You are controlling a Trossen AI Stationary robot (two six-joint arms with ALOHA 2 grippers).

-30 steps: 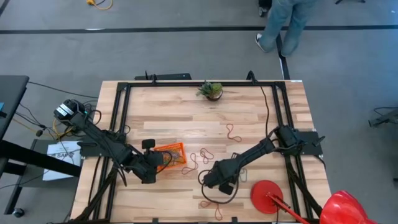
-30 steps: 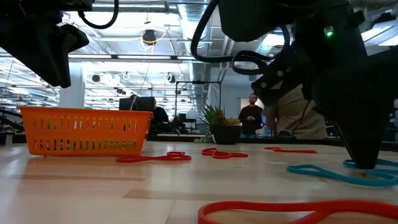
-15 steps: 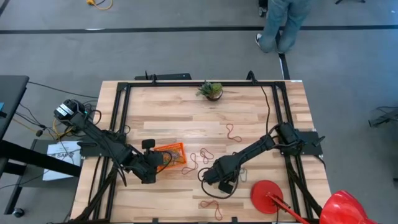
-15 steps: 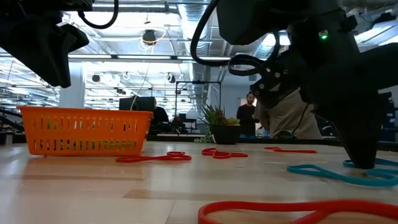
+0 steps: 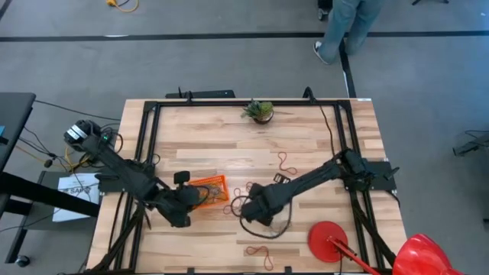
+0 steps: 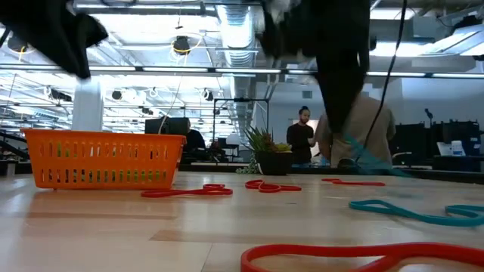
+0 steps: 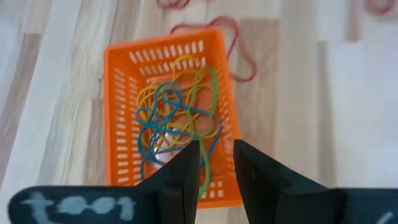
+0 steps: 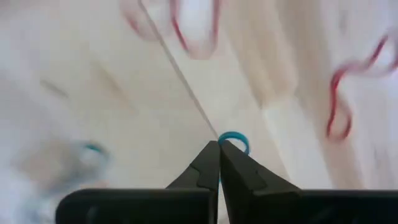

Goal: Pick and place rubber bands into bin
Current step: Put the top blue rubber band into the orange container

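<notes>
The orange bin (image 5: 212, 186) stands at the table's near left and holds several yellow, blue and green rubber bands (image 7: 177, 118). My left gripper (image 7: 216, 169) hovers over the bin's near end, open and empty. My right gripper (image 5: 256, 209) is to the right of the bin and is shut on a teal rubber band (image 6: 372, 159). Red bands (image 6: 189, 192) and another teal band (image 6: 412, 211) lie flat on the table. My right gripper pinches the teal rubber band between its two fingertips. A small loop of the band (image 8: 234, 139) sticks out just past the tips. The fingers point down from above. The rest of the band (image 6: 374, 161) trails slack below the gripper, above the table top.
A potted plant (image 5: 260, 111) stands at the far edge. A flat red disc (image 5: 328, 241) lies at the near right. More red bands lie near the middle (image 5: 286, 162) and the near edge (image 5: 260, 252). A person (image 5: 348, 30) stands beyond the table.
My right gripper has risen from the table and gone toward the table's left, toward the bin. It has lifted one teal band off the wood with it. The other teal band has stayed where it was.
</notes>
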